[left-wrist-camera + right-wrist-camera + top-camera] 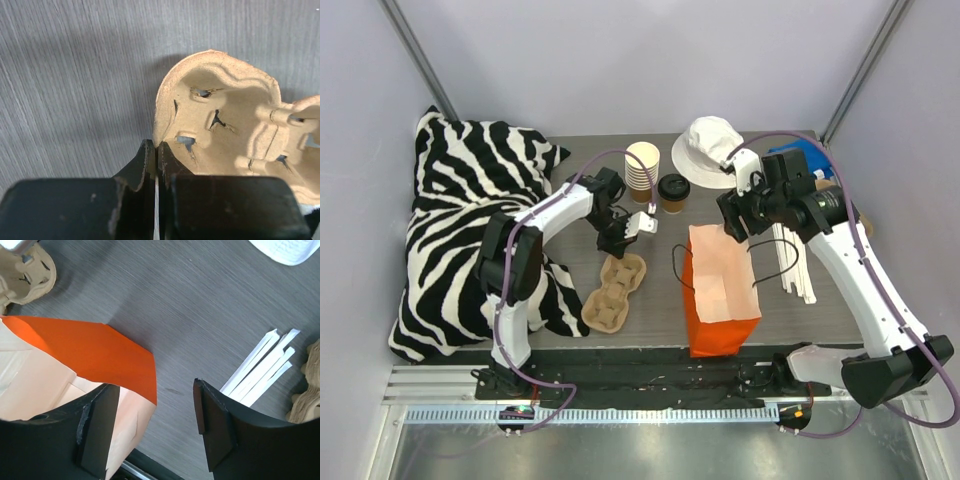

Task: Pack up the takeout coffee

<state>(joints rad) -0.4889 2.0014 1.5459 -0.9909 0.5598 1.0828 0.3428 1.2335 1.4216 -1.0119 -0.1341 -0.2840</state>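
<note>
The takeout coffee (673,192), a small tan cup with a black lid, stands at the back centre beside a taller stack of lidless cups (642,165). My left gripper (623,243) (156,146) is shut, its tips pinching the far rim of the brown pulp cup carrier (615,290) (225,115), which lies on the table. The orange paper bag (720,290) (85,345) stands open, cream inside showing. Above the bag's far edge my right gripper (735,218) (152,390) hangs open, one finger over the bag's mouth, the other over the table, nothing between them.
A white bucket hat (710,150) lies at the back. Wrapped white straws (795,265) (265,365) lie right of the bag, with another pulp piece (307,400) beyond them. A zebra-print cushion (470,230) fills the left side. A blue object (800,155) sits back right.
</note>
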